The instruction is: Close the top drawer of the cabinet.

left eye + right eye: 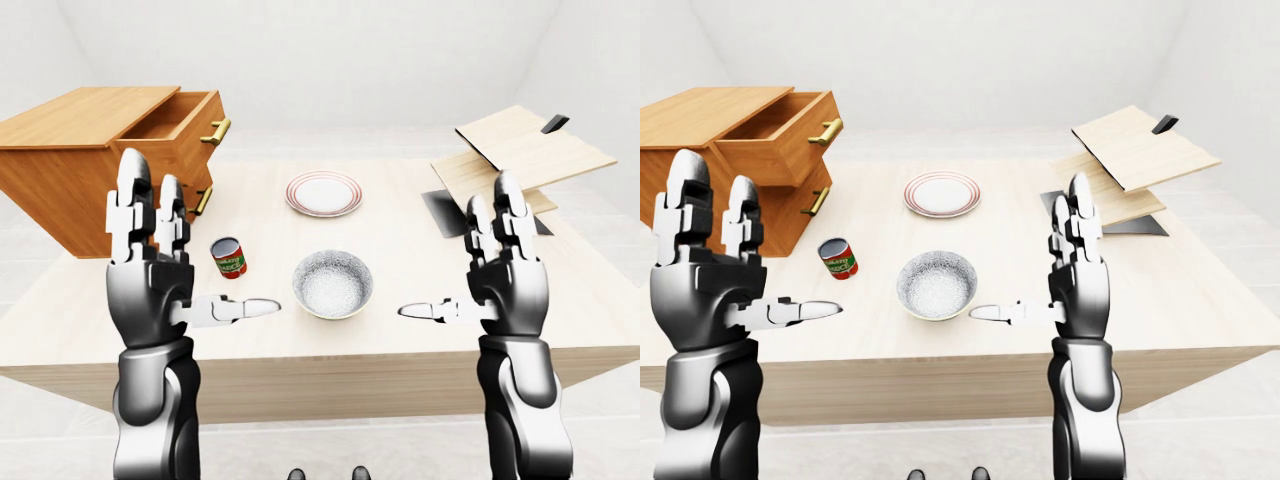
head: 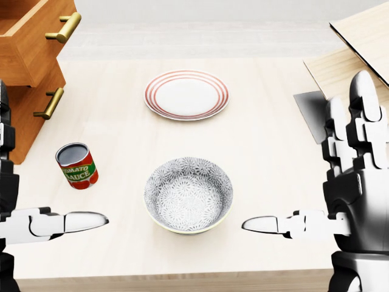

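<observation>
Wood top drawer point(image 1: 185, 125) at ten o'clock sticks out, stiff and slidy. My left hand point(image 1: 150, 260) and right hand point(image 1: 505, 270), both spread, hold nothing. I'd push its flat face by the handle point(image 1: 216, 131).

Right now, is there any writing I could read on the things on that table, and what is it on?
"TOMATO SAUCE": on the red and green label of the can, standing upright at the head view's left.
Smaller print on the same label is too blurred to read.
No other writing shows on the plate, bowl, cabinet or boards.
</observation>
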